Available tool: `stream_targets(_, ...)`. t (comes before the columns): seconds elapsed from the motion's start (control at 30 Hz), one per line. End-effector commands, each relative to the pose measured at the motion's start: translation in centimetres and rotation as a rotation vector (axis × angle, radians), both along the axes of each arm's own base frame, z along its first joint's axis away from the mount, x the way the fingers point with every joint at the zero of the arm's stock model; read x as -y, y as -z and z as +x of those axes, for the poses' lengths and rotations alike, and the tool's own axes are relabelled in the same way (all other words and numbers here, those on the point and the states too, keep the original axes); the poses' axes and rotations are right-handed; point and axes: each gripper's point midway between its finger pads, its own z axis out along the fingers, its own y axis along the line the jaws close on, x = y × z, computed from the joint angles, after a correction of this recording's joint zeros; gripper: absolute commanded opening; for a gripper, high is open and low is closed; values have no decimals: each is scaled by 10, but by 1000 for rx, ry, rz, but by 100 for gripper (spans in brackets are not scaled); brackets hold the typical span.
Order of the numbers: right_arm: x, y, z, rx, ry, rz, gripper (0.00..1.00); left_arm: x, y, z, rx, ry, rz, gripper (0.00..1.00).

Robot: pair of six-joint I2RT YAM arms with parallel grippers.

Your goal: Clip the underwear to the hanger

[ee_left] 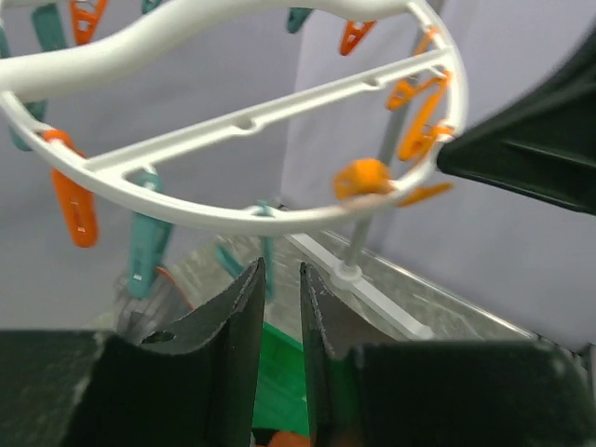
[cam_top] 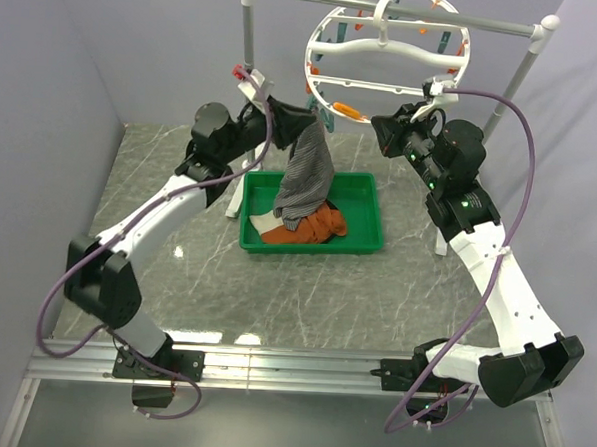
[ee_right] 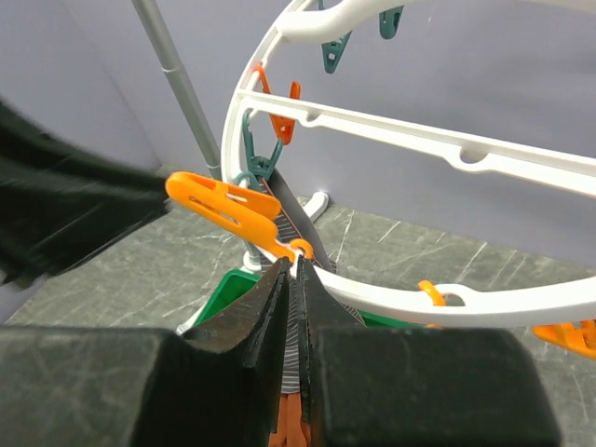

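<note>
Two pincers of mine are raised at the hanger (cam_top: 376,84). My left gripper (ee_left: 279,270) has its jaws a narrow slit apart, with nothing between them. The underwear (cam_top: 306,179) hangs just beside it, from under the ring down into the green bin (cam_top: 360,202). My right gripper (ee_right: 292,265) is pressed closed beneath an orange clothespin (ee_right: 223,203); I cannot tell whether it pinches it.
</note>
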Motion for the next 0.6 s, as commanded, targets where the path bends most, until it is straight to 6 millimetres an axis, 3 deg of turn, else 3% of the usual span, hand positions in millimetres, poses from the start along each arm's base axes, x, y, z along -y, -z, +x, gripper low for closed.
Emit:
stream_targets(0.0,9,-16,-6,45,23,18,14,-3,-25,-50,69,88,21,27)
stream_targets(0.13,7,-13,-5,35,14,23,15,4,-22,-53,42,115,34,25)
stream_targets(0.3,7,-12,-3,28,16,24,14,17,-31,-35,37,122,17,25)
stream_targets(0.33,6,-11,-3,27,13,23,14,18,-44,-34,63,124,2,25)
stream_targets(0.37,6,-11,-3,25,14,24,14,23,-38,-25,53,124,2,25)
stream_targets(0.57,5,-10,-1,17,10,29,15,49,-60,3,76,153,-45,25)
